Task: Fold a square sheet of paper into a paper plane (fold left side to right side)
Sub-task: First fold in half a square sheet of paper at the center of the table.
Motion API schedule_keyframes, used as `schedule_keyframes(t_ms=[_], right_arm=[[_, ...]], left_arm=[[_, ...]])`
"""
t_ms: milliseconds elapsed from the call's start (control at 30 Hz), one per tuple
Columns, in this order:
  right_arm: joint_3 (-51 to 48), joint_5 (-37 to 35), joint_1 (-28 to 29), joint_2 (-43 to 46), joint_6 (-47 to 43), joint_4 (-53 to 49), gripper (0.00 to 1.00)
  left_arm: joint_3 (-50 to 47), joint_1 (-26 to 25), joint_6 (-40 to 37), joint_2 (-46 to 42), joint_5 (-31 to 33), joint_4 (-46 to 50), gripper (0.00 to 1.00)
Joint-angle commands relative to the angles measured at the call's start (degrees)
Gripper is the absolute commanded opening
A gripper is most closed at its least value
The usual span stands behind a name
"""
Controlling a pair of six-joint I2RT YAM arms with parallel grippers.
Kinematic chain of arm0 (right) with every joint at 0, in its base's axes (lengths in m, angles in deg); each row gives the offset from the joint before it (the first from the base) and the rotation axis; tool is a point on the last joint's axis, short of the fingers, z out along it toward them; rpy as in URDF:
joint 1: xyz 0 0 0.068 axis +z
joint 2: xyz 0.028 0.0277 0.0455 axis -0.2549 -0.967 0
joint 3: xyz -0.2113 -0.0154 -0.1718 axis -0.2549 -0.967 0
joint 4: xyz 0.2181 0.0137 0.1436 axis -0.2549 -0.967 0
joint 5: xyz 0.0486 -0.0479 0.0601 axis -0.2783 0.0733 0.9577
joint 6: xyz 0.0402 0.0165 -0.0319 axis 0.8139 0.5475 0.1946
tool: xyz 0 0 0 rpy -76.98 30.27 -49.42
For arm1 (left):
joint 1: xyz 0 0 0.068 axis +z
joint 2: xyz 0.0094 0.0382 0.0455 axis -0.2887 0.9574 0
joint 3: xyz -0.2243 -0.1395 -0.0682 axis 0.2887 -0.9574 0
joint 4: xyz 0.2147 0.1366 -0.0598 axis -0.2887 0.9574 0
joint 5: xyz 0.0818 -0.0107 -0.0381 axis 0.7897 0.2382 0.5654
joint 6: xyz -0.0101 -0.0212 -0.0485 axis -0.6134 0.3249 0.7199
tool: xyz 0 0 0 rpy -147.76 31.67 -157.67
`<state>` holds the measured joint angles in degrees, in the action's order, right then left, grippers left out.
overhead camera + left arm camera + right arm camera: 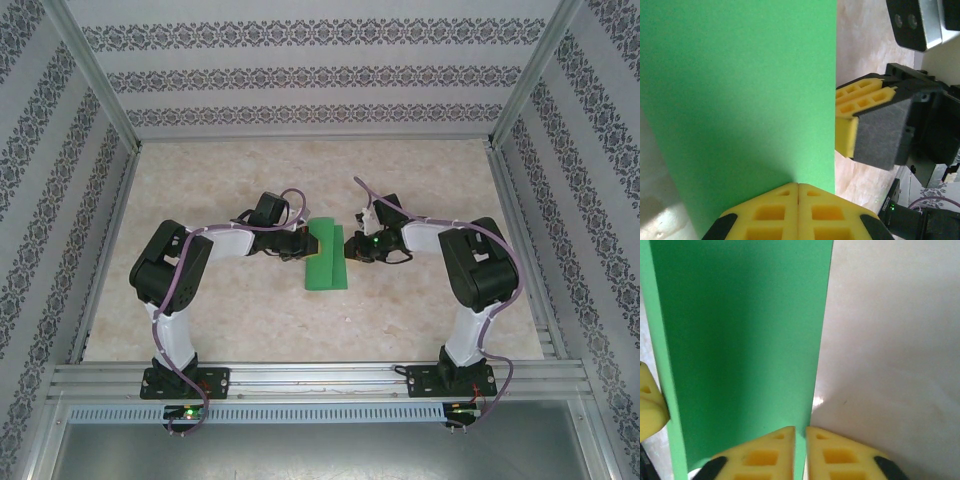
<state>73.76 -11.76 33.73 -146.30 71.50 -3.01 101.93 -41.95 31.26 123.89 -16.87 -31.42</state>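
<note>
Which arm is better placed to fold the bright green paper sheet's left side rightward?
Left, probably: left gripper is shut on the bright green paper sheet at its left edge; right gripper stands slightly open.

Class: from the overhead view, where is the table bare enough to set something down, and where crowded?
Free: marbled tabletop from the back wall to the left gripper and right gripper, and from the folded bright green paper sheet to the arm bases. Crowded: centre, where both grippers meet the sheet.
</note>
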Motion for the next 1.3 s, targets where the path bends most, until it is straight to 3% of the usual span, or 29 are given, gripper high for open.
schedule_keyframes(t_ms=[0,100,267,667,933,1167,1267], right_arm=[[-1.7,2.3,-1.6,4.2,0.8,1.9,0.23],[-3.5,5.3,-2.9,6.6,2.3,5.6,0.36],[-5.7,11.6,-3.4,7.4,7.5,13.7,0.48],[-4.0,13.3,0.1,2.1,12.7,19.7,0.5],[-3.6,13.6,1.8,0.3,13.8,20.8,0.41],[-2.8,12.4,2.0,0.0,13.3,19.8,0.2],[-1.8,10.6,2.0,0.0,11.9,17.6,0.1]], left_arm=[[1.3,-0.9,-0.7,0.3,0.7,1.5,0.04],[1.2,-0.9,-0.4,0.3,0.8,1.2,0.03],[1.0,-1.0,0.3,0.3,0.9,0.2,0.03],[1.5,-1.1,1.0,0.7,0.5,-1.2,0.02],[1.7,-1.2,1.4,1.0,0.5,-1.6,0.02],[1.4,-1.2,1.9,0.4,0.6,-2.5,0.04],[0.9,-1.2,1.7,-0.6,1.4,-2.5,0.09]])
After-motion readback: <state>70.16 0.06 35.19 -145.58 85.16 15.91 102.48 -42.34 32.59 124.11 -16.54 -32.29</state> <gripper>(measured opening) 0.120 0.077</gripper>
